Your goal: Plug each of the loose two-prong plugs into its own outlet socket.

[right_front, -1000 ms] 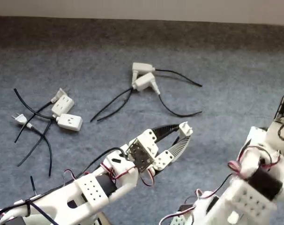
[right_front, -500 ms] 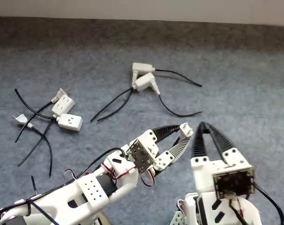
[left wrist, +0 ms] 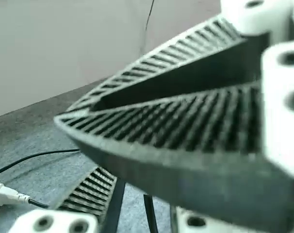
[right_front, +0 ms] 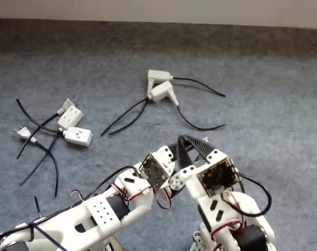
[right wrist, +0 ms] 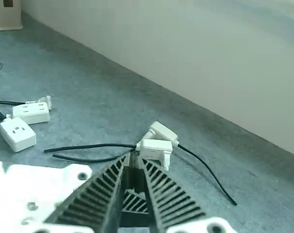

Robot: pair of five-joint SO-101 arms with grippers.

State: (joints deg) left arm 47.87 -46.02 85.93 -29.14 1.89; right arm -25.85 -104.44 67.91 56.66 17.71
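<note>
High view: I took the centre pair as my landmark. It was two white cord-end bodies lying touching on the grey carpet. I couldn't tell if they were mated. Black cords ran off the pair to both sides.

Left of the pair and a bit nearer the arms, two white socket blocks sat just beside each other. A plug lay at the far end of the block closer to the pair, and I couldn't tell whether it was seated. Farther left of the pair than the blocks, a loose plug lay apart from them, prongs bare and in no socket.

Both grippers were on the near side of the pair, well apart from it, and the left one held a white plug between its fingertips, while the right one touched no plug or block. The right gripper lay across the left gripper, the two overlapping.

In the right wrist view the right gripper's two black ribbed fingers were pressed together at the tips, pinching no task item, with the pair just beyond the tips.

In the left wrist view those same ribbed fingers sat right up against the lens. The left jaws were closed on the white plug.
</note>
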